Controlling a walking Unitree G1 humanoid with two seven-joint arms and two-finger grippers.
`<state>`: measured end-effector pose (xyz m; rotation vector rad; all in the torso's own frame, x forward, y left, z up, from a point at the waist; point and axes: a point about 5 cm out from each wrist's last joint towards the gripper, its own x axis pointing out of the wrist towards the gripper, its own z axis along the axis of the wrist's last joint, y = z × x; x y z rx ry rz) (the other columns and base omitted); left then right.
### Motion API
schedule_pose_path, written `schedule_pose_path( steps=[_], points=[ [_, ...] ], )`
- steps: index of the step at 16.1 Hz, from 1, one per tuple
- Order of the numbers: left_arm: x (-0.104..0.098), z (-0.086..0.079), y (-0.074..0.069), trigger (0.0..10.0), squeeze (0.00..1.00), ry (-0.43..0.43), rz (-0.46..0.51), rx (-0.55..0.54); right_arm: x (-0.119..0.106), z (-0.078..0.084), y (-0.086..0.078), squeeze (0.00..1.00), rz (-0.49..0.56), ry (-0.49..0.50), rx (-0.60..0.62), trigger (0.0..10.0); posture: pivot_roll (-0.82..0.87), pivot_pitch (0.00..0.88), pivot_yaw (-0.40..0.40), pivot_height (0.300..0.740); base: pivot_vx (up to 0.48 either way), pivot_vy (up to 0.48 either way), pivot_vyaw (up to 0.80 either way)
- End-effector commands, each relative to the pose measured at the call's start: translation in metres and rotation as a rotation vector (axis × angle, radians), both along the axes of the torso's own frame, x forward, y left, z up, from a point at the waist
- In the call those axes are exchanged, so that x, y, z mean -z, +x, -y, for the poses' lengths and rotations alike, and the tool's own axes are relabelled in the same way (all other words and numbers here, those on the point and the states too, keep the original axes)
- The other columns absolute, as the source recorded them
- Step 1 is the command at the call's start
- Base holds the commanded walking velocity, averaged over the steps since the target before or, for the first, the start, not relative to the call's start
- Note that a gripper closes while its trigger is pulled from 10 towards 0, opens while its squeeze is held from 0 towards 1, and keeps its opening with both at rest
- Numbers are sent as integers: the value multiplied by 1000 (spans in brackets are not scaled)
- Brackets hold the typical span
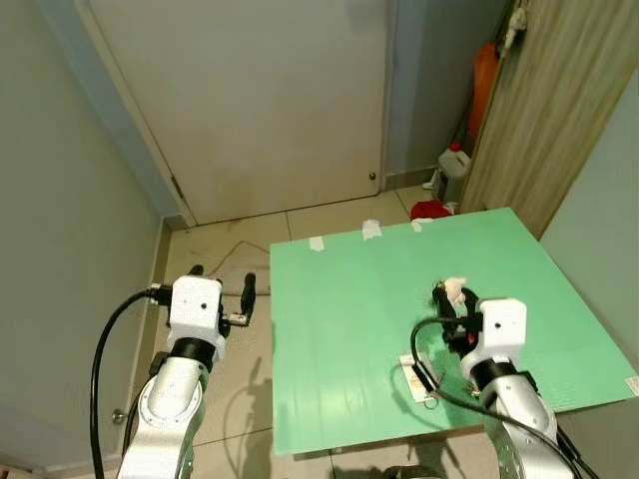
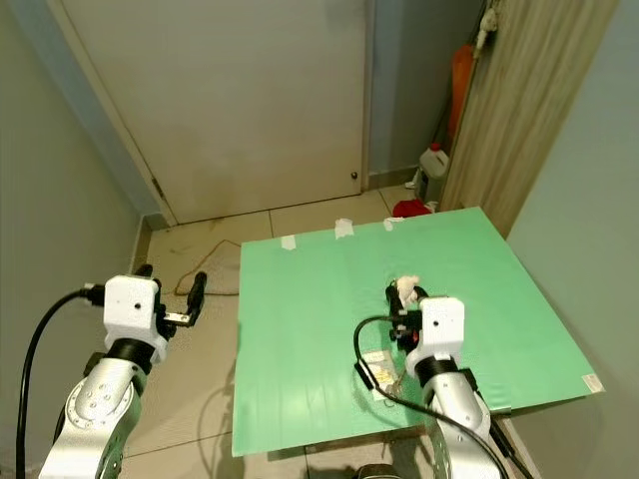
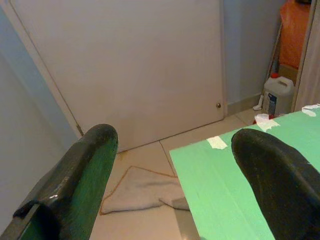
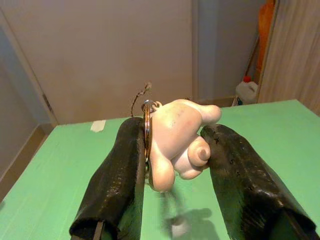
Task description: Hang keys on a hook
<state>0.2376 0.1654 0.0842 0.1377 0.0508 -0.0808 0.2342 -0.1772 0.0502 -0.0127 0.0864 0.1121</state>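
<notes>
Green bench [image 1: 349, 329] filled the middle of the head views, tape bits along its far edge. Right gripper [image 4: 172, 150] was raised over the bench's near-right part, arm bent up from below, white wrist housing facing the camera, fingers pointing away toward the door [image 1: 260, 100]. Its jaws were narrowed onto the keys [image 4: 177, 142]: a pale pink rounded charm with a metal ring at its top, pinched between both black fingers and held off the bench surface; its shadow fell on the green below. Small white tag-like item [image 1: 419, 377] lay flat on the bench just beside the right arm's cable; detail too small to tell.

Left gripper [image 1: 222, 284] was held up at about the same height, off the bench's left edge, over the tiled floor [image 1: 230, 359], forearm upright, fingers pointing forward. Its jaws stood wide apart with nothing between them. Crumpled cloth [image 3: 142, 192] lay on the floor by the door. White jug [image 1: 455, 163] stood in the far corner.
</notes>
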Motion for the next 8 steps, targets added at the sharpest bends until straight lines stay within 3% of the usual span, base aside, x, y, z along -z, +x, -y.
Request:
schedule_pose_path(
  steps=[1, 8],
  points=[
    [1, -4, 2, 10000, 0, 19, -12, -12, 0, -3, 3, 0, 1, 13, -2, 0, -209, 0, 132, 740, 0, 0, 0],
    [-2, 2, 10, 10000, 0, 1, -2, 2, -3, -6, 7, 0, 14, 17, -7, 0, -219, 0, 139, 740, 0, 0, 0]
  ],
)
